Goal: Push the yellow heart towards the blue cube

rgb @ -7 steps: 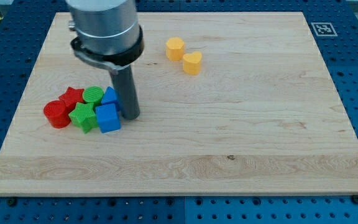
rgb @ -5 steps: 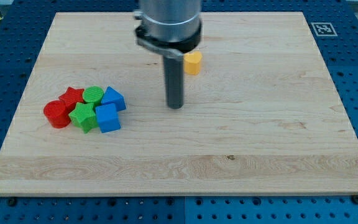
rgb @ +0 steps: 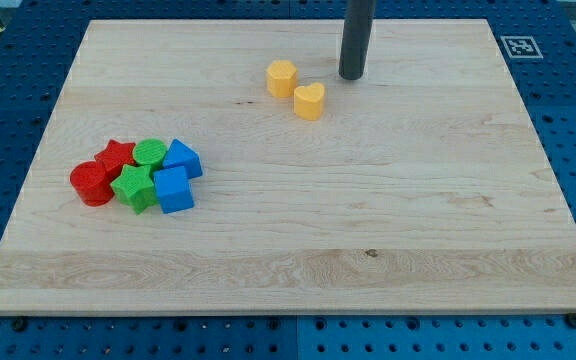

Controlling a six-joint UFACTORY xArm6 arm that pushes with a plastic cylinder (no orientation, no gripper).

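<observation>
Bench (rgb: pixel 388 200): open wood across the view's right half and bottom.

Obstacles, view's top centre: yellow heart (rgb: pixel 310 101) and a second yellow block (rgb: pixel 282 77), just beside each other; my tip (rgb: pixel 352 76) stands near the heart's upper right, apart from it.

Obstacles, view's left: tight cluster of blue cube (rgb: pixel 174 190), blue block (rgb: pixel 182 158), green star (rgb: pixel 134 188), green block (rgb: pixel 150 153), red star (rgb: pixel 116 155), red cylinder (rgb: pixel 91 183).

Bare lane between heart and cube.

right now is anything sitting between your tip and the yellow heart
No. In the camera view my tip stands up and to the view's right of the yellow heart, with only bare board between them. The other yellow block lies on the heart's far side.
</observation>
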